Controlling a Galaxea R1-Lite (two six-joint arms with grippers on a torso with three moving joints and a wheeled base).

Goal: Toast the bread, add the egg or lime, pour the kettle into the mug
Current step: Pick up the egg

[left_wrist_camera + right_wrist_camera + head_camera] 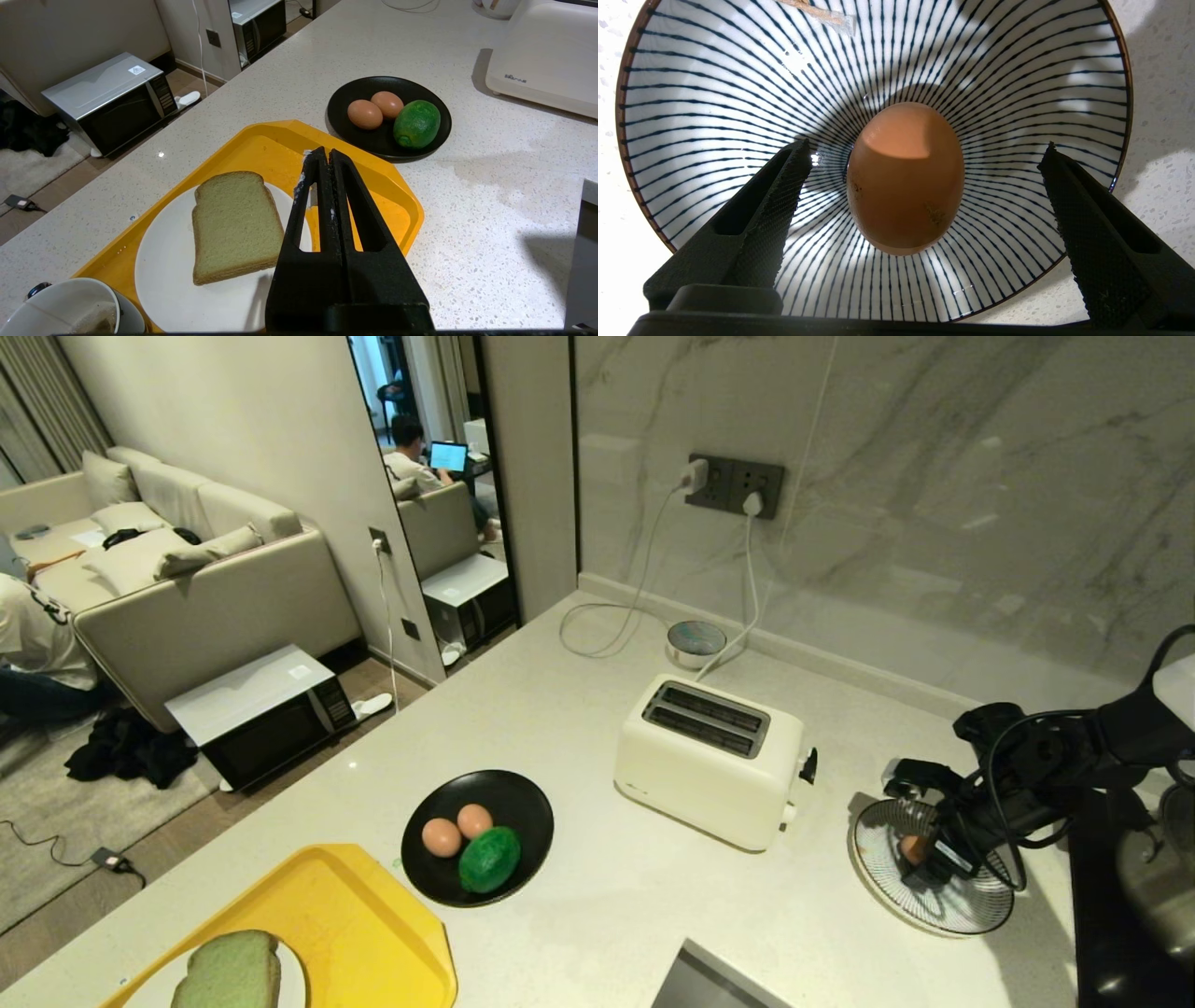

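- Head view: the right gripper (pixel 920 859) hung over the striped bowl (pixel 971 905), with the egg (pixel 911 848) in it.
- Left wrist view: the left gripper (pixel 320 158), fingers pressed together and empty, hovered above the bread (pixel 233 224).
- Right wrist view: fingers (pixel 784 196) were spread wide, clear of the egg; a straight lift away would avoid nudging it.

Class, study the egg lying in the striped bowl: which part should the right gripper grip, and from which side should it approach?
Grip the egg across its narrow middle, coming straight down from above. It lies alone at the striped bowl's bottom, long axis along the gap, and the open right gripper already straddles it, probably with a finger on each flank.
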